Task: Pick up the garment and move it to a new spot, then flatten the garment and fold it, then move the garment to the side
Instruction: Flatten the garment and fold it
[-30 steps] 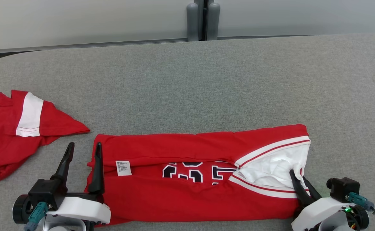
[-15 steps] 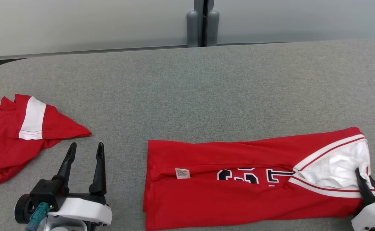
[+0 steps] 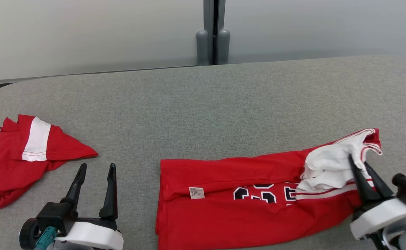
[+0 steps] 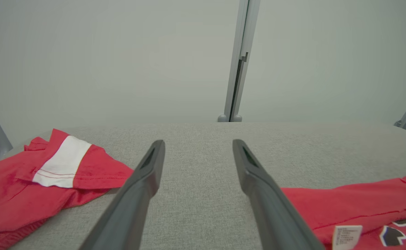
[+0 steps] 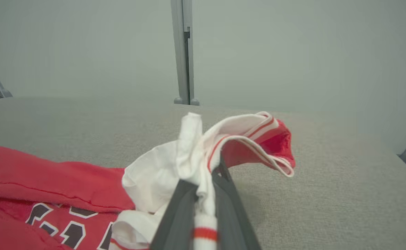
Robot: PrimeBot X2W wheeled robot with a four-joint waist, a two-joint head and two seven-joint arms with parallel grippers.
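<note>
The garment (image 3: 244, 211) is a red jersey with dark numbers, a white lining and a white care label, folded into a long band on the grey table. It also shows at the lower right of the left wrist view as red garment cloth (image 4: 362, 205). My right gripper (image 3: 359, 165) is shut on the garment's white-trimmed collar end, lifting that end off the table; in the right wrist view the collar cloth (image 5: 203, 152) bunches between my right gripper (image 5: 206, 177) fingers. My left gripper (image 3: 97, 170) stands open over bare table, left of the garment, holding nothing; the left gripper (image 4: 197, 146) fingers are wide apart.
A second red garment with a white stripe (image 3: 22, 152) lies crumpled at the table's left edge, also seen as red striped cloth (image 4: 50, 173). The grey table (image 3: 203, 104) ends at a pale wall with a vertical post (image 3: 211, 34) behind it.
The right gripper dragged the garment to the right, away from the left gripper, then raised its collar end so the white lining bunched up. The head camera tilted. The left gripper stayed open.
</note>
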